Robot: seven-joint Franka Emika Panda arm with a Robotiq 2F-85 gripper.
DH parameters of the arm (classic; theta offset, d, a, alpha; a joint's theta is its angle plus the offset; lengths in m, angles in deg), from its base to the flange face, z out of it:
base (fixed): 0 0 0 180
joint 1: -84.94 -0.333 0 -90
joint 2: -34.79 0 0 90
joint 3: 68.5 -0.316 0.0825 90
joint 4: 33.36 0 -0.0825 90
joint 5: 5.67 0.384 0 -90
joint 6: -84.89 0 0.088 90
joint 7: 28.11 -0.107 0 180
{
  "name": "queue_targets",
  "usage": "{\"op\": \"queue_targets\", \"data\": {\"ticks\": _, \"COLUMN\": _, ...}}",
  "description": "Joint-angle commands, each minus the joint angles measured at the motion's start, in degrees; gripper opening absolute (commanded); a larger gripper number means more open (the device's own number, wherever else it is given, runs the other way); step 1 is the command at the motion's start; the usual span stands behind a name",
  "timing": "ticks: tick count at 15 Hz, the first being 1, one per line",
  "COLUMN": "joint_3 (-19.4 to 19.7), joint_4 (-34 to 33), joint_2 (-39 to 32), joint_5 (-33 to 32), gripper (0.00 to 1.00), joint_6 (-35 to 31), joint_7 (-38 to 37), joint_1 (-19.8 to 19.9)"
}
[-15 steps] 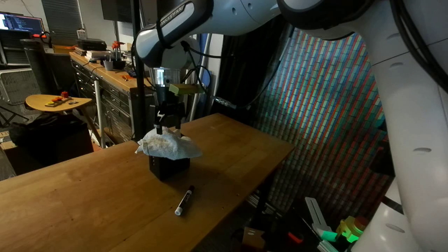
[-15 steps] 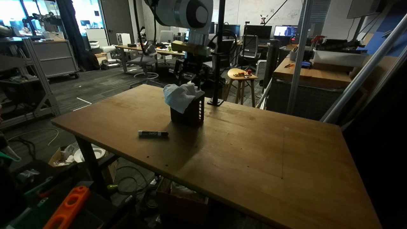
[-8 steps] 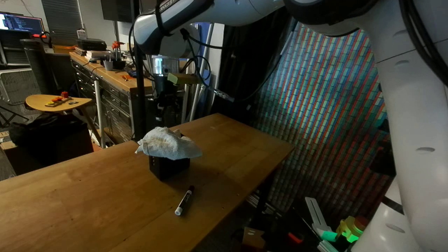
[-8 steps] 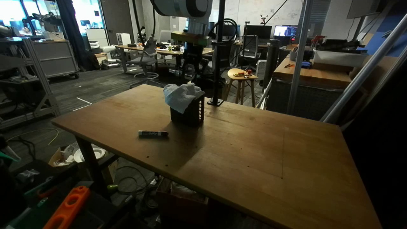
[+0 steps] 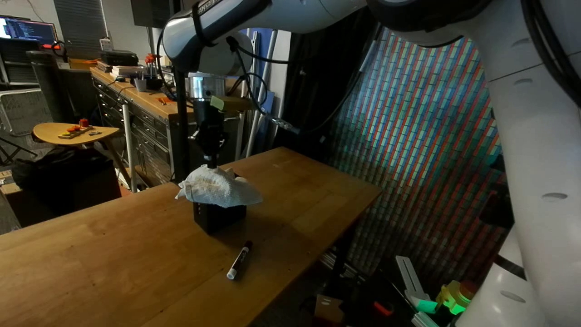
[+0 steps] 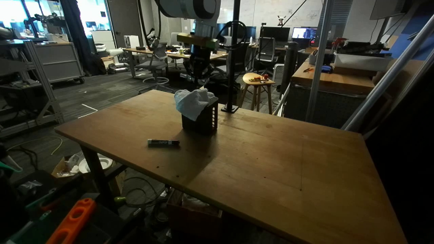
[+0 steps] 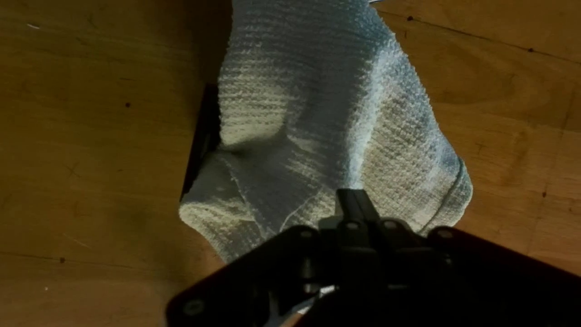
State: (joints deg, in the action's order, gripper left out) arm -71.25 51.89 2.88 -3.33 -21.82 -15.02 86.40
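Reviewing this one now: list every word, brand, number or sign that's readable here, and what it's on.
"ANKA": robot arm, lettering only partly in view.
Marker: printed lettering, too blurred to read.
Lit monitor: lines of text, too small to read.
Back wall: faint marks, cannot tell whether writing.
Cloth: no text seen.

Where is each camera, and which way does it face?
An exterior view: beside the arm, higher than the table, looking toward the tool; much of the arm shows.
An exterior view: off the table's edge, looking down across it at the marker; only the arm's end and tool show.
Wrist view: on the arm, looking down at the cloth; the shut tool shows.
Shared by both exterior views: table, box, cloth, marker.
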Motion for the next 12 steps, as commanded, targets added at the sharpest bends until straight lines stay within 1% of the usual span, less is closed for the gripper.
{"op": "queue_targets", "data": {"ticks": 1, "joint_3": -0.1, "joint_4": -0.6, "joint_2": -0.3, "joint_5": -0.5, "gripper": 0.03, "joint_6": 0.8, "joint_7": -0.7, "joint_1": -0.6}}
{"op": "queue_targets", "data": {"ticks": 2, "joint_3": 0.0, "joint_4": -0.5, "joint_2": -0.6, "joint_5": -0.5, "gripper": 0.04, "joint_6": 0.6, "joint_7": -0.7, "joint_1": -0.6}}
{"op": "queue_targets", "data": {"ticks": 3, "joint_3": 0.0, "joint_4": -0.4, "joint_2": -0.8, "joint_5": -0.4, "gripper": 0.03, "joint_6": 0.5, "joint_7": -0.7, "joint_1": -0.6}}
{"op": "queue_targets", "data": {"ticks": 4, "joint_3": 0.0, "joint_4": -0.3, "joint_2": -1.1, "joint_5": -0.4, "gripper": 0.05, "joint_6": 0.1, "joint_7": -0.6, "joint_1": -0.5}}
{"op": "queue_targets", "data": {"ticks": 9, "joint_3": 0.3, "joint_4": -0.3, "joint_2": -2.2, "joint_5": -0.8, "gripper": 0.02, "joint_6": -0.7, "joint_7": 0.4, "joint_1": -0.1}}
{"op": "queue_targets", "data": {"ticks": 11, "joint_3": 0.2, "joint_4": -0.6, "joint_2": -3.0, "joint_5": -0.4, "gripper": 0.02, "joint_6": -1.0, "joint_7": 0.8, "joint_1": 0.3}}
{"op": "queue_targets", "data": {"ticks": 12, "joint_3": 0.1, "joint_4": -0.6, "joint_2": -3.4, "joint_5": -0.2, "gripper": 0.04, "joint_6": -1.2, "joint_7": 1.0, "joint_1": 0.5}}
